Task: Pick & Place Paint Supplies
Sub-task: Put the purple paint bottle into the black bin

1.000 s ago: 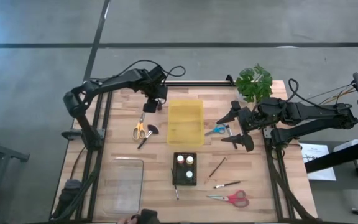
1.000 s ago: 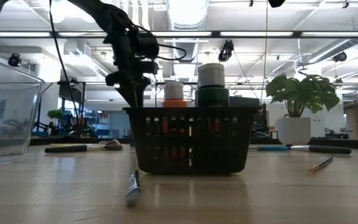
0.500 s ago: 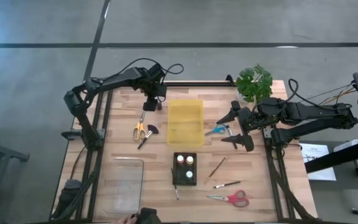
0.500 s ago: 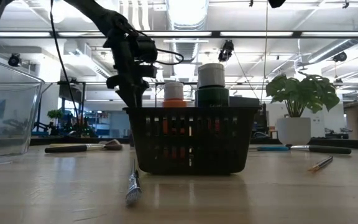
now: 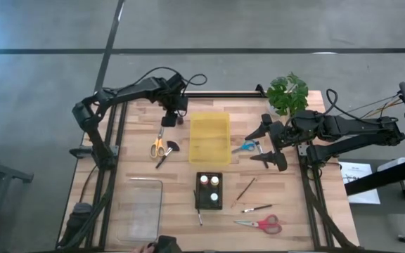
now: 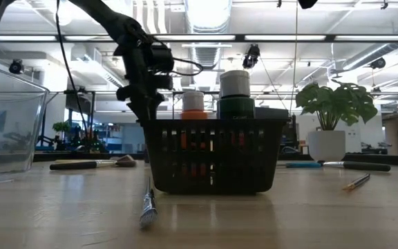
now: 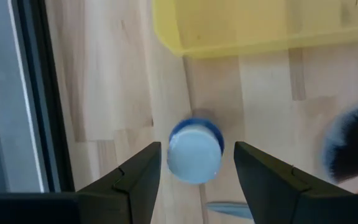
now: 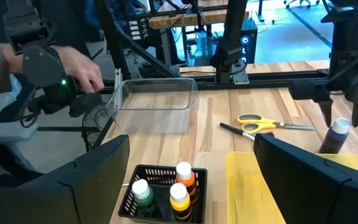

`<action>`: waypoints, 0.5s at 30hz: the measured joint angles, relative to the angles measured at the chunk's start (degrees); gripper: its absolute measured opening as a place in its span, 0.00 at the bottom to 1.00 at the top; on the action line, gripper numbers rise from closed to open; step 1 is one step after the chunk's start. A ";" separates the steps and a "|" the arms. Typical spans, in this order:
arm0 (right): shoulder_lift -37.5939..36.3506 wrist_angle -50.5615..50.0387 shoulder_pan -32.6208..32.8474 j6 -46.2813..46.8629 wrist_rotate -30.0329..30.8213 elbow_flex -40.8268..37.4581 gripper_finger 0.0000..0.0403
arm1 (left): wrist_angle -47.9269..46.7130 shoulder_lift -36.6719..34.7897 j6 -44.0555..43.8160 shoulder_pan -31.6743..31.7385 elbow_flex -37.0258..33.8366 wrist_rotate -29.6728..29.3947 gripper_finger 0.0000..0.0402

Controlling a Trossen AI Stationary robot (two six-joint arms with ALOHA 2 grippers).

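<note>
Hovering over white-capped bottle [image 5: 171,121], left gripper [image 5: 172,119] sits beside yellow bin [image 5: 209,137]; right gripper [image 5: 267,144] waits wide open, empty.
Low view: black basket [image 6: 213,155] hides bottle.
Left wrist: bottle [image 7: 194,150] upright between parted fingers [image 7: 138,180], no contact. Risk: off-centre closing tips it.
Right wrist: bottle [image 8: 334,135] close to bin [image 8: 272,180], could knock it.

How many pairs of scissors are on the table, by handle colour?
Yellow-handled scissors: 1
Blue-handled scissors: 1
Red-handled scissors: 1
Total: 3
</note>
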 joint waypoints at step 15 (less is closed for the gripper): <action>0.00 0.05 -0.02 0.10 0.01 0.00 0.85 | 2.45 0.00 0.05 0.22 -1.14 0.68 0.34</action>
